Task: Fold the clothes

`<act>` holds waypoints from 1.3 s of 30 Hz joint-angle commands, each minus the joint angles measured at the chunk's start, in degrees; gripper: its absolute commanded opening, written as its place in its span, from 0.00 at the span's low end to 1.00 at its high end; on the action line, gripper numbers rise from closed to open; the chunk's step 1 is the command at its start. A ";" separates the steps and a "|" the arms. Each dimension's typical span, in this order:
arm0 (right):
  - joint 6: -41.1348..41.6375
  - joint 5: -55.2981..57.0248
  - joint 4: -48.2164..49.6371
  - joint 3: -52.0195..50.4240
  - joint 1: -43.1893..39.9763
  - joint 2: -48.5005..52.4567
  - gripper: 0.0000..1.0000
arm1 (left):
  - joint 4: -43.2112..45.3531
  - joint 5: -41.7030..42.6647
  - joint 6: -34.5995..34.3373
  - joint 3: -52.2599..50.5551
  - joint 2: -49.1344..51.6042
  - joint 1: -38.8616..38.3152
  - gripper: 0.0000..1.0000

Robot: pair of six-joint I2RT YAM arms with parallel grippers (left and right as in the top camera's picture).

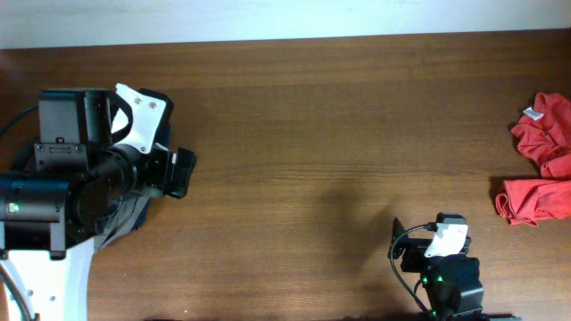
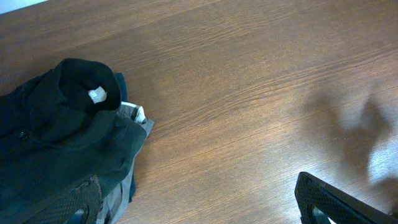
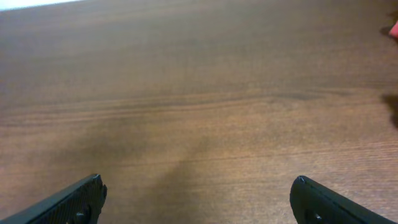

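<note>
- The clothes (image 2: 59, 134), a plain black garment, lay bunched in a heap at the left end of the wooden tabletop (image 2: 249, 93). In the overhead view the left arm hid most of them.
- A small white tag (image 2: 96, 95) showed inside the upturned neck opening, which marked the collar as the highest part of the heap.
- A lighter grey piece (image 2: 138, 118) of other fabric poked out from under the black cloth at its right edge and touched it.
- The left end effector (image 2: 198, 186) hovered high above the table near the heap's right edge with its fingers spread wide and nothing between them.
- The right end effector (image 3: 198, 183) was equally wide and empty over bare wood, well apart from the garment.
- Red cloth (image 1: 544, 134) sat crumpled at the far right edge, away from both arms.
- The garment looked soft, limp and light. It would likely sag and drape from any single hold, and it should not be fragile.
- The collar rim beside the tag appeared the surest place to pinch, since the fabric stood doubled and raised there.
- A shallow bite risked slipping off, and a deep one risked catching the grey piece underneath.
</note>
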 commanded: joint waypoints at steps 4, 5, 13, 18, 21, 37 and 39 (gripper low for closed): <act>-1.81 -1.68 0.81 -0.55 -0.39 -0.66 0.99 | 0.13 -0.15 -0.94 -0.17 0.00 -0.15 0.99; -1.84 -2.05 0.81 -0.55 -0.42 -0.61 0.99 | 0.13 -0.15 -0.94 -0.17 0.00 -0.15 0.99; -1.84 -2.01 0.79 -0.55 -0.42 -0.59 0.99 | 0.13 -0.15 -0.94 -0.17 0.00 -0.15 0.99; -1.84 -2.01 0.79 -0.55 -0.42 -0.59 0.99 | 0.13 -0.15 -0.94 -0.17 0.00 -0.15 0.99; -1.84 -2.01 0.79 -0.55 -0.42 -0.59 0.99 | 0.13 -0.15 -0.94 -0.17 0.00 -0.15 0.99; -1.84 -2.01 0.81 -0.55 -0.42 -0.59 0.99 | 10.73 -10.43 -0.07 -4.72 -7.39 0.17 0.99; -1.84 -2.01 0.81 -0.55 -0.42 -0.59 0.99 | 17.05 -9.57 -0.09 -10.03 -11.28 1.20 0.99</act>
